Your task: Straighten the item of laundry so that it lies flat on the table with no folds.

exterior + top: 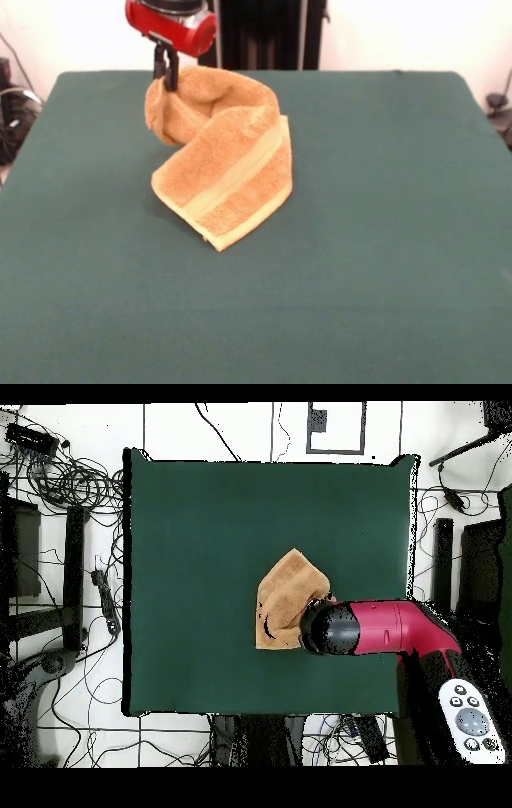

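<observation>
The orange-tan towel [228,172] is bunched and folded over itself on the dark green table [384,240], with one paler band showing across its lower part. Its upper left edge is lifted off the table. My gripper [166,74] hangs from the red arm at the top left and is shut on that raised edge. In the overhead view the towel [283,596] lies right of the table's [190,534] middle, and the red and black arm [375,629] covers its right side and hides the gripper. The white label does not show.
The table's far edge runs just behind the gripper in the front view. A black stand [264,32] rises behind it. In the overhead view cables [70,474] and gear lie on the floor around the table.
</observation>
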Robot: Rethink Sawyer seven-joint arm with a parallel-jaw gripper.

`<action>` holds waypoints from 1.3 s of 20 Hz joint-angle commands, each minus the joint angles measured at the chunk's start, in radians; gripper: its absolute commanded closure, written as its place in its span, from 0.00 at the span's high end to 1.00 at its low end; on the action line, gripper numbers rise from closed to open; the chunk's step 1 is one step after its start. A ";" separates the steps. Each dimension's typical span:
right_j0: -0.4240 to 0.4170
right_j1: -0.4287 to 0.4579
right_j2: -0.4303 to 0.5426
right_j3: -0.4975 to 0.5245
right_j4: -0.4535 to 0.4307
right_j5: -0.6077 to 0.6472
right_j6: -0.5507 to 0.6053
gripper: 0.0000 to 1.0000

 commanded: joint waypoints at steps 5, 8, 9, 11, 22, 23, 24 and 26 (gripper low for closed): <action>0.045 -0.045 0.092 0.074 0.048 0.148 -0.187 0.00; 0.048 -0.048 0.092 0.072 0.049 0.155 -0.185 0.00; 0.048 -0.049 0.092 0.071 0.050 0.158 -0.186 0.00; 0.050 -0.050 0.090 0.067 0.047 0.161 -0.185 0.00; 0.074 -0.049 0.075 0.057 0.013 0.158 -0.177 0.00; 0.077 -0.053 0.074 0.058 0.020 0.171 -0.175 0.00; 0.077 -0.059 0.075 0.059 0.025 0.179 -0.177 0.00; 0.081 -0.071 0.074 0.058 0.031 0.199 -0.183 0.00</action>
